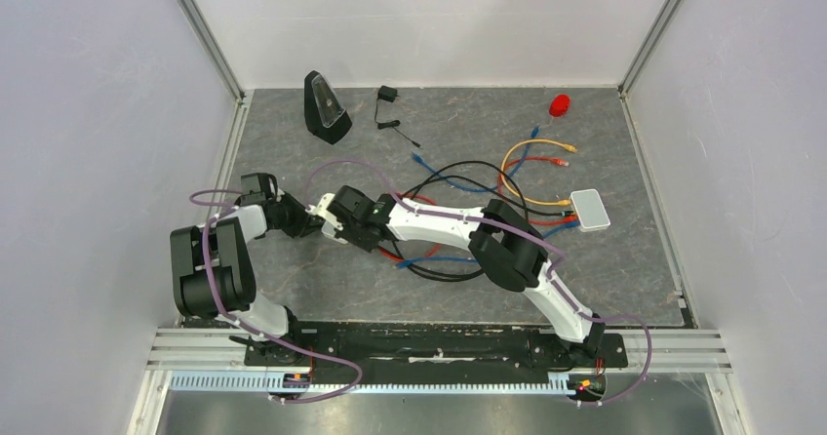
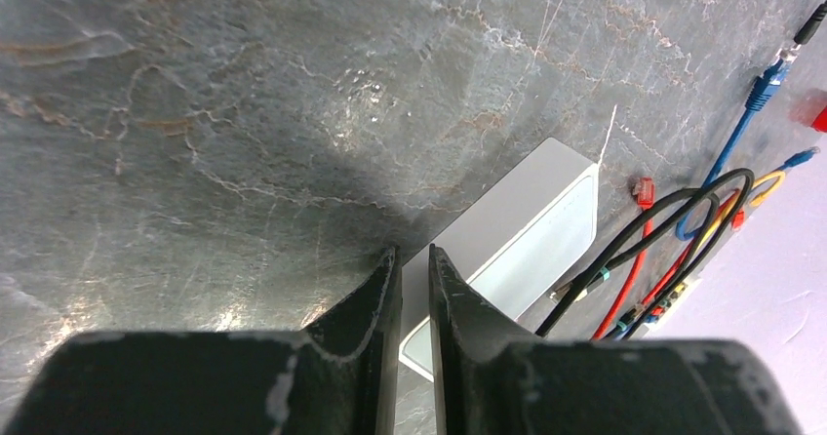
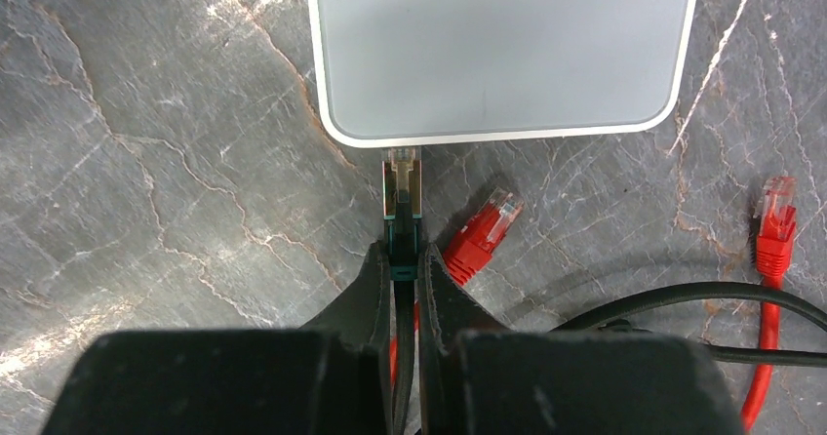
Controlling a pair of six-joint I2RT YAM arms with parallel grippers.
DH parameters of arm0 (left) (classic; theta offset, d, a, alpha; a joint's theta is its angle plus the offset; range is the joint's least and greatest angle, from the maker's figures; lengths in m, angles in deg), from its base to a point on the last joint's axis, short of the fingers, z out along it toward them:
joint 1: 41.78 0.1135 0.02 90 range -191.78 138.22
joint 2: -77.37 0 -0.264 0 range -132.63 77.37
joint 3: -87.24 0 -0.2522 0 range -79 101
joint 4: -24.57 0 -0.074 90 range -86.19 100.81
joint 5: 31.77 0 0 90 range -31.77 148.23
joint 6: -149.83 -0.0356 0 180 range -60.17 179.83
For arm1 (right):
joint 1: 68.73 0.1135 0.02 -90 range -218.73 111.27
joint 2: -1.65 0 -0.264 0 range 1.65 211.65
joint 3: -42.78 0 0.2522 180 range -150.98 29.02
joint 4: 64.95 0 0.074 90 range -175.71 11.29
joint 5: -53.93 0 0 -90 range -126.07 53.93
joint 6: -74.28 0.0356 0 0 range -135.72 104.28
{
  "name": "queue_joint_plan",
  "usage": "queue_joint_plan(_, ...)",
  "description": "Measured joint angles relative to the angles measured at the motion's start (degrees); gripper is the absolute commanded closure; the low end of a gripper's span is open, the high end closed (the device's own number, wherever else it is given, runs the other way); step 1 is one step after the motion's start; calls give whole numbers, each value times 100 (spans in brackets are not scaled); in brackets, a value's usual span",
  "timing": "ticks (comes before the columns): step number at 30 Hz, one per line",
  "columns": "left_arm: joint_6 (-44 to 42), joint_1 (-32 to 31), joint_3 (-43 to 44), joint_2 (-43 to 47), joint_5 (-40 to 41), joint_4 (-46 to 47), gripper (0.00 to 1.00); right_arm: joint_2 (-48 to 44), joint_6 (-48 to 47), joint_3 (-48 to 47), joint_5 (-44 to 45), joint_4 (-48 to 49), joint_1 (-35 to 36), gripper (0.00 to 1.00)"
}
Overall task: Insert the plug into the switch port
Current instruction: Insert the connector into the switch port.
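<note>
A: Where is the plug [image 3: 402, 177] to be found?

B: It is pinched in the right tool [image 3: 402, 257], which is closed on the dark boot just behind the clear head. The head is pointed at the near edge of the switch [image 3: 502, 50] and is touching it, or nearly so. The port is hidden under that edge, so whether entry has begun cannot be told.

A: And the switch?

B: It is found toward the left edge of the desk [image 3: 146, 162], about midway between the near and far edges. The left tool [image 2: 413, 259] is drawn narrow, with its jaws against the switch's side, so the switch is judged to be braced.

A: How is the plug expected to handle?

B: It is taken to be light and stiff, with a thin latch that could be snapped if it is forced in askew. The cord behind it looks limp, so no push can be passed along it. The boot is the right place for a hold.

A: And the switch?

B: A light, smooth shell is likely to be slid away by a push, so bracing is needed. A red plug [image 3: 483, 225] lies just beside the held one and should be kept out of the path.
</note>
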Motion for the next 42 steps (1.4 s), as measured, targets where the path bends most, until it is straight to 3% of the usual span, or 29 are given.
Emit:
queue_joint_plan(18, 116, 7, -223, 35, -203, 328, 83, 85, -118, -166, 562, -260, 131, 100)
queue_joint_plan(42, 424, 31, -479, 116, -365, 601, 84, 107, -210, -245, 476, -470, 227, 100)
